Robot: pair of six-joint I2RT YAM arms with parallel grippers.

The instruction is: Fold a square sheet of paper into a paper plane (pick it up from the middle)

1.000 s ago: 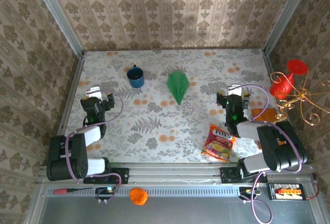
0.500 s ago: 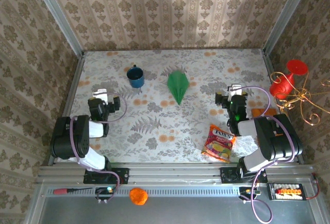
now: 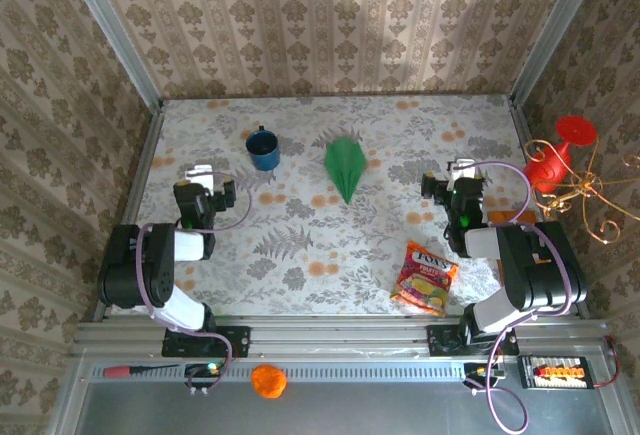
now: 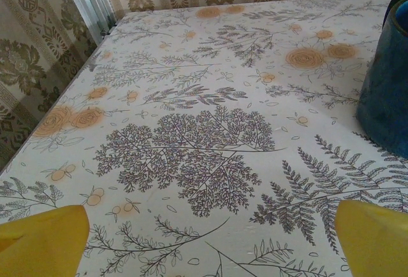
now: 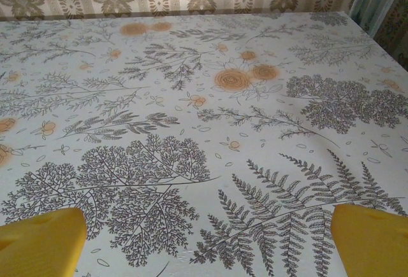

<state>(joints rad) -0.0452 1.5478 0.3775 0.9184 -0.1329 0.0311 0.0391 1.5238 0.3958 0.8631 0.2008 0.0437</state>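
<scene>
Top external view puts the paper plane (image 3: 345, 167) on the patterned table (image 3: 300, 245), at the far middle, just right of the blue mug (image 3: 263, 149) and apart from it. It is a slim bright-green dart with its point toward the near side. No flat square sheet lies anywhere, so the folding looks done and the task reads as at its end.

Both arms sit folded low at the table's left and right sides, well apart from the plane. On the left wrist camera, the left gripper (image 4: 207, 242) has its yellow fingers (image 4: 41, 239) spread wide over bare table with nothing between them, the mug at the right edge of that picture. The right gripper (image 5: 207, 242) is the same, its yellow pads (image 5: 376, 239) wide apart and empty. A colourful snack packet (image 3: 424, 277) lies near the right arm.

Little seems left. If a crease needed sharpening, an arm would have to reach to the far middle and press along the ridge without sliding the light paper.
</scene>
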